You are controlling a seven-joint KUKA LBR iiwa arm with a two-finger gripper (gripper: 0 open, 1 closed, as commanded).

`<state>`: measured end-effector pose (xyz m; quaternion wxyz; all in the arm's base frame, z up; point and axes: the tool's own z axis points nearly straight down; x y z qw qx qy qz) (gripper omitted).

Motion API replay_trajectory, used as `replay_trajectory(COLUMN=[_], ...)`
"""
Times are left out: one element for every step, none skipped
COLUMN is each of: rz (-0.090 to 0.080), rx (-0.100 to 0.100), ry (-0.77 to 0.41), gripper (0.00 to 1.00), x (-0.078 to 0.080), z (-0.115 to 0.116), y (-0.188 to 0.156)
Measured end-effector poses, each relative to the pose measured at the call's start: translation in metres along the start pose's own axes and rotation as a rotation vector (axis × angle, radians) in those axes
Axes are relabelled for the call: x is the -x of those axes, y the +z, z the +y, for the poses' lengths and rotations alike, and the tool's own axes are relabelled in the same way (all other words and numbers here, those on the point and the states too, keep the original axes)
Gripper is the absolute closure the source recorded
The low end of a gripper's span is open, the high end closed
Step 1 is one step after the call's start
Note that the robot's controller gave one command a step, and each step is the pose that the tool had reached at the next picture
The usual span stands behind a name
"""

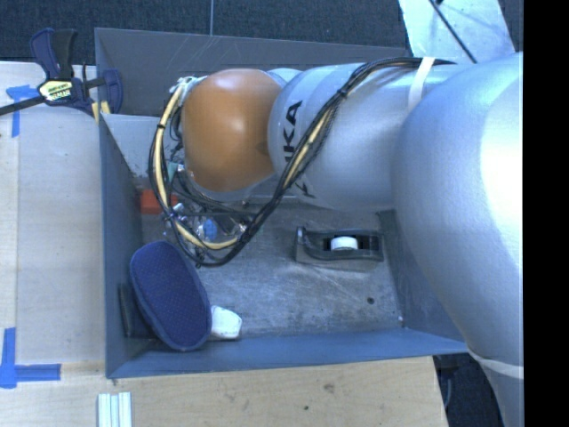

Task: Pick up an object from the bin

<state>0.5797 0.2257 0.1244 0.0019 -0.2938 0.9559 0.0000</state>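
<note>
My gripper (197,223) is low in the left part of the bin, mostly hidden beneath the arm's orange dome and its cables. Just below it lies a dark blue oval mesh-covered thing (169,296), leaning on the bin's left front corner. A small white lump (225,323) rests against the blue thing's right end by the front wall. A small orange-red thing (148,203) sits at the left wall, just left of the gripper. A grey tape dispenser with a white roll (340,245) lies to the right, mid-bin.
A flat black thing (132,311) is wedged between the blue oval and the left wall. The big silver arm covers the back and right of the bin. Bare grey floor shows between the dispenser and the front wall.
</note>
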Motion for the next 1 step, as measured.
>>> replay_trajectory(rz=[-0.008], rx=[-0.003], ry=[0.072], gripper=[1.00], x=[-0.0525], z=[-0.0203], y=[-0.1744])
